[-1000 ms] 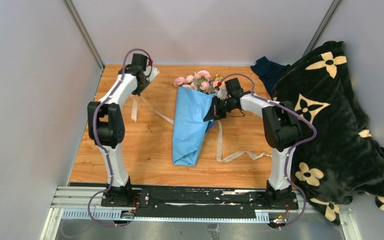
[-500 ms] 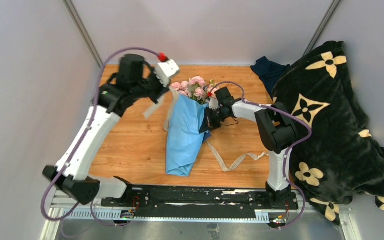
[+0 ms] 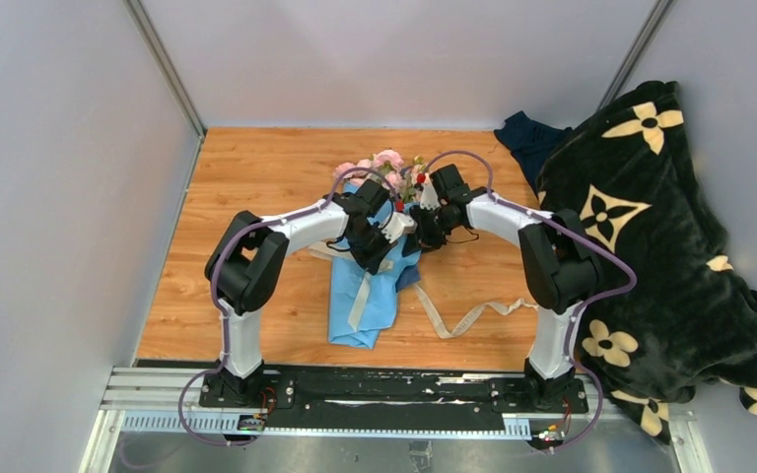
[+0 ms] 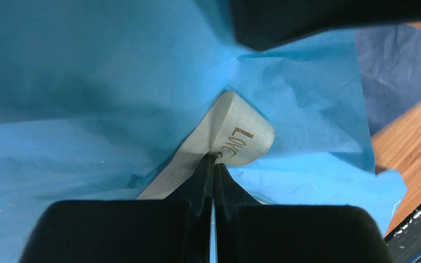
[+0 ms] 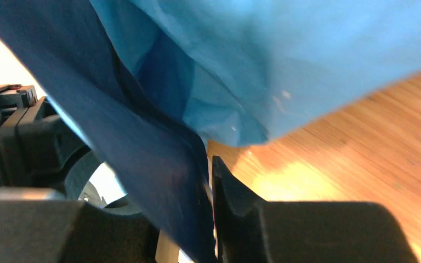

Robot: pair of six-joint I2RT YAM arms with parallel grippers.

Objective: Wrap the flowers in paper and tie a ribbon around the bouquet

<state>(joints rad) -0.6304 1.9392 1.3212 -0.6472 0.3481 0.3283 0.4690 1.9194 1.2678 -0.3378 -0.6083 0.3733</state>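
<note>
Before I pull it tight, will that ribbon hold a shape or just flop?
Likely floppy: the ribbon folds limply over where the left pincer pinches it. Probably light, trailing in loose curves across the table.

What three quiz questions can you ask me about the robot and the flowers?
1. True or false: the left gripper is shut on the ribbon.
2. Which word is printed on the ribbon? A) LOVE B) HAPPY C) MUM
3. Fill in the gap: the flowers poking out of the blue paper are ____.

Key: 1 true; 2 A; 3 pink.
</note>
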